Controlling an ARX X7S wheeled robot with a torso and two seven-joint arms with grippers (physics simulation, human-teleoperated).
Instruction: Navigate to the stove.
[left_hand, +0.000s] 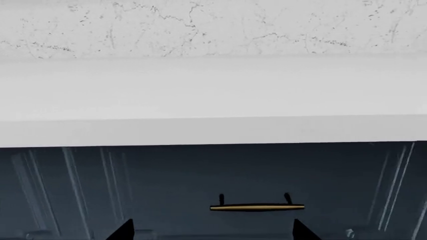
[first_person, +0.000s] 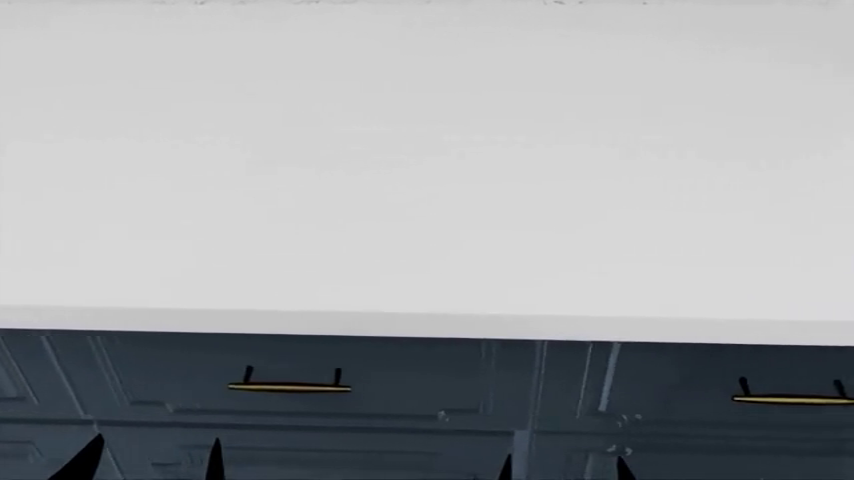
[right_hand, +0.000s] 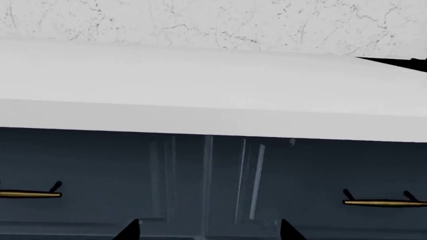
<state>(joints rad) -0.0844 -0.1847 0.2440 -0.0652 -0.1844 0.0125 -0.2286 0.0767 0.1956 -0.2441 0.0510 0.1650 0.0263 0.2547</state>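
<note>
No glossy black cooktop with burners shows in the head view or the left wrist view. In the right wrist view a thin black sliver (right_hand: 399, 62) lies on the white countertop (right_hand: 213, 95) at the frame's edge; I cannot tell if it is the stove. My left gripper (left_hand: 213, 233) is open and empty, its tips in front of a dark blue drawer front. My right gripper (right_hand: 210, 233) is open and empty too. Both pairs of tips show low in the head view, left gripper (first_person: 150, 466) and right gripper (first_person: 563, 470).
A plain white countertop (first_person: 427, 180) fills most of the head view, its front edge close ahead. Below it are dark blue drawer fronts (first_person: 400, 385) with brass bar handles (first_person: 290, 386) (first_person: 791, 399). A marbled white backsplash (left_hand: 213, 25) rises behind the counter.
</note>
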